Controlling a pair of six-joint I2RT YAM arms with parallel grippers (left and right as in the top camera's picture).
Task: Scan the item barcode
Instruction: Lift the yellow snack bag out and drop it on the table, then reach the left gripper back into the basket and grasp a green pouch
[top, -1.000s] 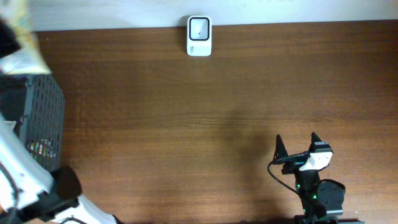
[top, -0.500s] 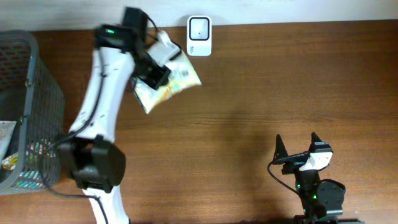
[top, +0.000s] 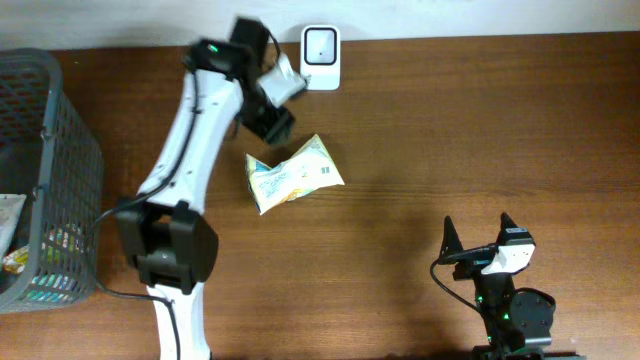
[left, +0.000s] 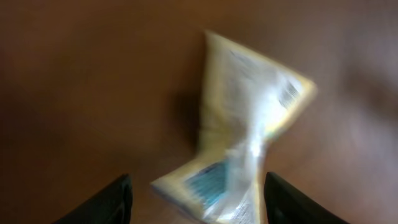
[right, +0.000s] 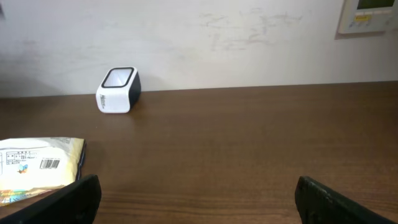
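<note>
Snack packet (top: 293, 175) lying loose on the table (top: 450, 130), neither of my grippers on it.

Overhead: the packet lies flat, left of the table's middle and towards the far edge, where the scanner (top: 320, 45) stands. My left gripper (top: 280, 105) hangs between the two, clear of the packet. A wire basket (top: 60, 150) sits at the left edge, and my right gripper (top: 478, 232) is by the near edge, spread wide.
Left wrist: my fingers stand apart, with the blurred packet beneath them, unpinched.
Right wrist: both fingers are wide and empty; the packet is at far left, its barcode facing up.
</note>
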